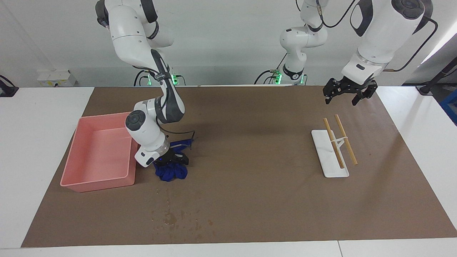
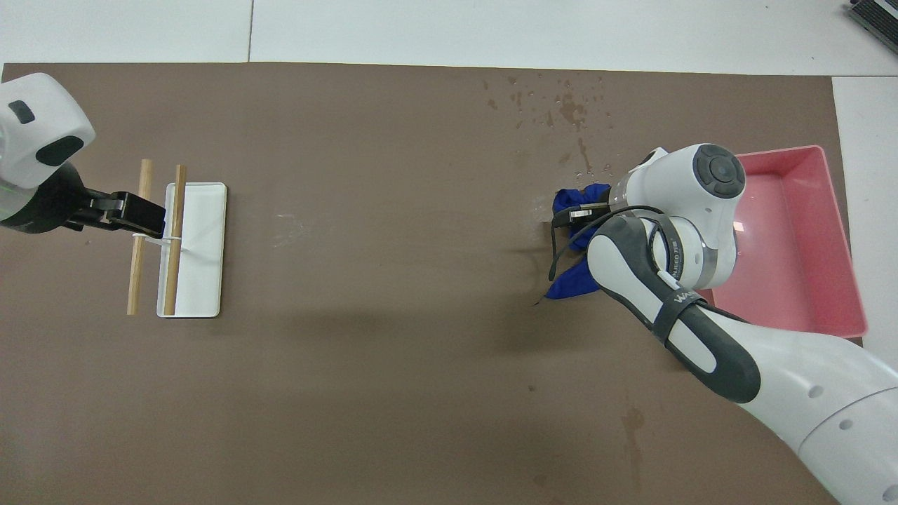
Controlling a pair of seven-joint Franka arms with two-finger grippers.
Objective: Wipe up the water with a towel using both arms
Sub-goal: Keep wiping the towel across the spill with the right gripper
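The blue towel (image 1: 171, 172) lies bunched on the brown mat beside the pink tray (image 1: 96, 185), with a tail trailing toward the robots. In the overhead view the towel (image 2: 577, 202) shows partly under the right arm. My right gripper (image 1: 170, 162) is down on the towel and shut on it. The water (image 1: 170, 217) is a patch of dark speckles and streaks on the mat, farther from the robots than the towel. It also shows in the overhead view (image 2: 570, 106). My left gripper (image 1: 345, 93) is open and empty. It waits in the air over the mat near the white stand.
A white stand (image 1: 330, 157) with two wooden sticks (image 1: 345, 139) across it sits toward the left arm's end. It also shows in the overhead view (image 2: 200, 252). The pink tray (image 2: 786, 238) holds nothing. A faint damp streak (image 2: 631, 421) lies nearer the robots.
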